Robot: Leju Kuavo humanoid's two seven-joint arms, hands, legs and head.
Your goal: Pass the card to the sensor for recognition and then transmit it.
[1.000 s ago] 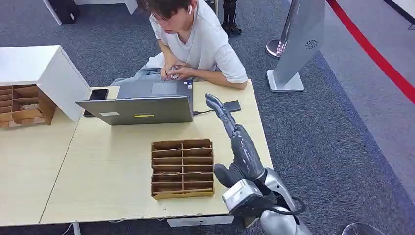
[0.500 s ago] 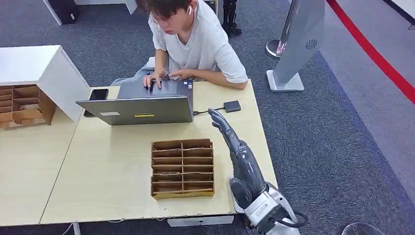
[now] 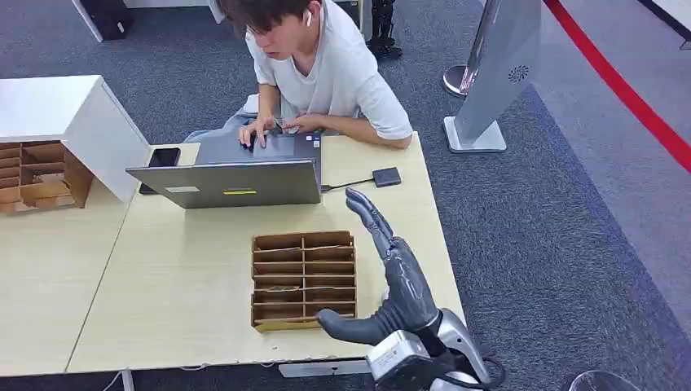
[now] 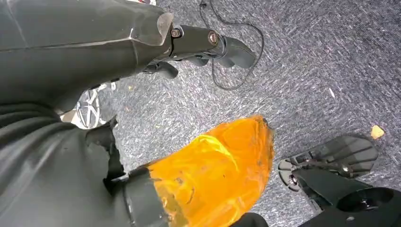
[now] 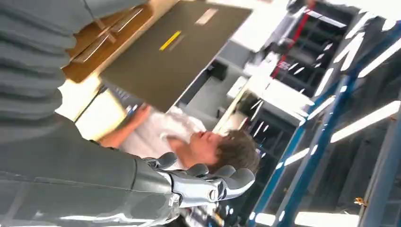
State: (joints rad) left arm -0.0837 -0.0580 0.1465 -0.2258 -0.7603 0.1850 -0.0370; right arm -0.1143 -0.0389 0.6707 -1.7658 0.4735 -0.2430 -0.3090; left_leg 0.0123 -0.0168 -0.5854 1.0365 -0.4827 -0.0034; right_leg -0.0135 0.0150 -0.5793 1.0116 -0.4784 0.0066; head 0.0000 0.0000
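Note:
My right hand (image 3: 393, 273) hovers over the table's right side, beside the wooden slotted card holder (image 3: 303, 279). Its fingers stretch toward the far edge, its thumb sticks out to the left, and it holds nothing. The small dark sensor box (image 3: 386, 177) lies beyond the fingertips, cabled to the laptop (image 3: 236, 181). In the right wrist view the right hand (image 5: 203, 182) is bare, with the laptop lid (image 5: 175, 47) and the card holder (image 5: 104, 38) behind it. My left hand (image 4: 203, 42) hangs over the carpet, fingers loose, holding nothing.
A person (image 3: 326, 73) sits at the far edge, typing on the laptop. A black phone (image 3: 163, 157) lies left of it. A white box (image 3: 73, 122) and a second wooden holder (image 3: 41, 175) stand at the left. A grey kiosk (image 3: 497, 73) stands on the carpet.
My right hand has drawn back from near the sensor toward the table's front edge and turned, thumb now pointing left. The person's hand moved onto the laptop keyboard.

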